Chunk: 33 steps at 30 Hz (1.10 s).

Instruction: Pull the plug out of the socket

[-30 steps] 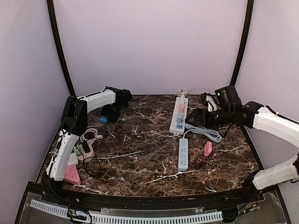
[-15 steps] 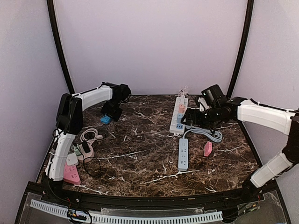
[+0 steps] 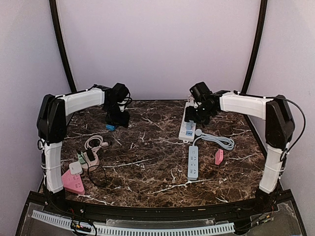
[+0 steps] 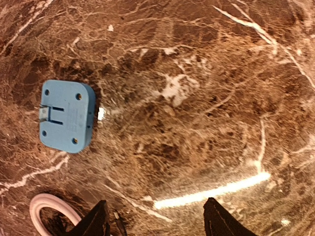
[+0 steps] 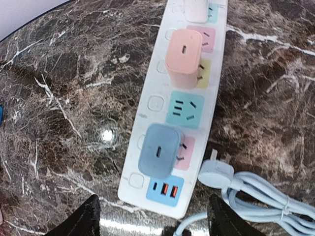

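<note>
toward the far right of the dark marbled worktop [image 3: 147,157] lies a long white power strip with coloured sockets [image 5: 157,83]. three block plugs sit in it: a grey-blue plug [image 5: 158,150] at its near end, a pink plug [image 5: 183,58] further along, and a white plug [image 5: 197,10] at the far end, cut off by the frame. a teal socket [image 5: 184,110] between the grey-blue and pink plugs is free. the right hand [image 5: 156,219] hovers above the strip's near end, its fingers [image 5: 91,219] spread apart with nothing between them and not touching any plug. just beside that end rests a round pale-blue plug [image 5: 216,174] on a bundled pale-blue cable [image 5: 261,191]. nearer the arms, a second, pale-blue power strip [image 3: 193,162] lies with a small pink block [image 3: 219,157] to its right. at the far left, the left hand [image 4: 155,219] hangs over bare stone, fingers apart and empty; a square blue plug [image 4: 66,116] lies prongs-up near it.
</note>
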{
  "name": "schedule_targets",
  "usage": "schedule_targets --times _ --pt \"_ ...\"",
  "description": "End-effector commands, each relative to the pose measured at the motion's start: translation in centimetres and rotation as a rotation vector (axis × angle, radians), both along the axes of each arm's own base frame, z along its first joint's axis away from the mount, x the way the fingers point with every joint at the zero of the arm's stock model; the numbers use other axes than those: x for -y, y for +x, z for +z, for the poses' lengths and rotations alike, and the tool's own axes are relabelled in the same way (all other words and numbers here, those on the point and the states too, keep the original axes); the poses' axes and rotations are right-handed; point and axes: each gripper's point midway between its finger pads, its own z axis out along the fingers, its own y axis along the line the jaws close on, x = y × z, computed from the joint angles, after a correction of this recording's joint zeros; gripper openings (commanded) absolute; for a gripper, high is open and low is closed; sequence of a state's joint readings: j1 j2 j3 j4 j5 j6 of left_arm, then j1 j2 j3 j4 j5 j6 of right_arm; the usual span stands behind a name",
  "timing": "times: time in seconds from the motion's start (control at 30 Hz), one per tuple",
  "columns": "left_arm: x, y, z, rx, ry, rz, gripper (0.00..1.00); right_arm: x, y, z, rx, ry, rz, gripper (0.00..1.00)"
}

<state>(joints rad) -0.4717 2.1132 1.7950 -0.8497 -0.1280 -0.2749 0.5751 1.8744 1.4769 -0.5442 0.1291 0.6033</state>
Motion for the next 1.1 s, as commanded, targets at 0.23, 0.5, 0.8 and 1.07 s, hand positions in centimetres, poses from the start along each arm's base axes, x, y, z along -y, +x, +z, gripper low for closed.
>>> schedule_targets --times 0.23,0.5,0.8,1.07 --pt "5.4 -4.7 4.8 0.043 -0.380 -0.041 0.64 0.3 3.7 -3.0 -0.034 -0.181 -0.079 0.53" --pt "5.7 -6.0 5.0 0.042 -0.432 -0.038 0.64 -0.6 3.9 -4.7 -0.056 -0.217 -0.052 0.37" --pt "6.5 -6.6 4.7 0.026 -0.502 -0.032 0.64 -2.9 2.2 -5.3 -0.084 -0.202 0.024 0.12" --pt "8.2 -6.6 4.6 -0.004 -0.619 -0.013 0.63 -6.9 -1.6 -4.6 -0.095 -0.128 0.163 0.03"
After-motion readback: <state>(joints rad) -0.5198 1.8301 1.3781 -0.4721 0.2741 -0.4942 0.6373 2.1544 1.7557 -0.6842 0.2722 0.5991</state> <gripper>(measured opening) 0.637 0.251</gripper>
